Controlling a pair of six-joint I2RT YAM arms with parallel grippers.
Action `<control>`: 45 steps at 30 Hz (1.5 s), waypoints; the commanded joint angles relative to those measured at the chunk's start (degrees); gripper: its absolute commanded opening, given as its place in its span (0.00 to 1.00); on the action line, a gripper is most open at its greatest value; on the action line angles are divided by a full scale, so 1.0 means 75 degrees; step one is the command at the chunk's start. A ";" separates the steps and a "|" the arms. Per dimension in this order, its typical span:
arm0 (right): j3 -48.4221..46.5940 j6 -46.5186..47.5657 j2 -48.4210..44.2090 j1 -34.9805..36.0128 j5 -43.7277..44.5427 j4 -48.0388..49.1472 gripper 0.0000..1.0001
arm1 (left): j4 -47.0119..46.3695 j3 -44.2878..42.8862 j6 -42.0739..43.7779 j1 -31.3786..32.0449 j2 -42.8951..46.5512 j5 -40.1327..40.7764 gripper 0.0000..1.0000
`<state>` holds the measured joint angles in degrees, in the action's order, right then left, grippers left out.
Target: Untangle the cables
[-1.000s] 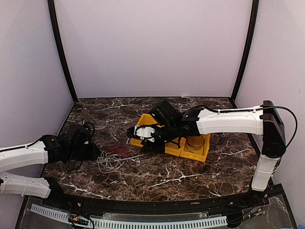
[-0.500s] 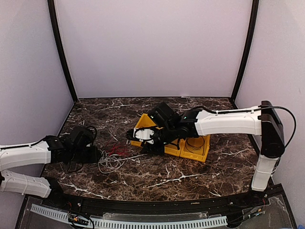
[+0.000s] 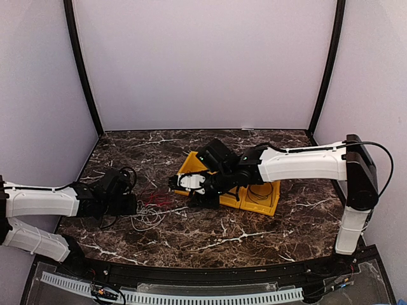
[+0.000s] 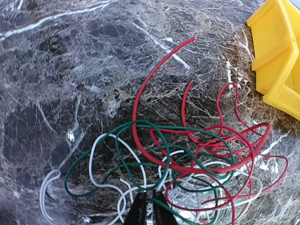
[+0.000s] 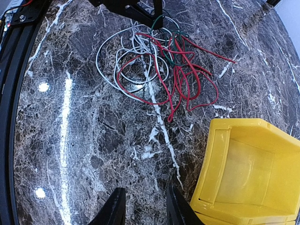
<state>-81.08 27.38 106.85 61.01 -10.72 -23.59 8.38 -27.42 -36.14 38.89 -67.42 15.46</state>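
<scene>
Looping loosely, thin red, green, white cables (image 4: 187,168) tangle on veined marble (image 4: 47,70).

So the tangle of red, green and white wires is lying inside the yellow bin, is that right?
Not quite. The tangle of red, green and white wires lies on the marble table, outside the yellow bin rather than inside it. The right wrist view shows this.
</scene>
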 commanded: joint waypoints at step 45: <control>-0.5303 -0.2984 0.4252 0.0231 -0.3702 0.2171 0.56 | 0.1151 -0.1601 -0.0186 0.0088 0.4375 -0.0675 0.00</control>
<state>-119.15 11.00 135.98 62.63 -33.52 -11.66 14.35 -34.79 -36.25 39.29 -36.14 9.82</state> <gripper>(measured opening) 0.587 0.007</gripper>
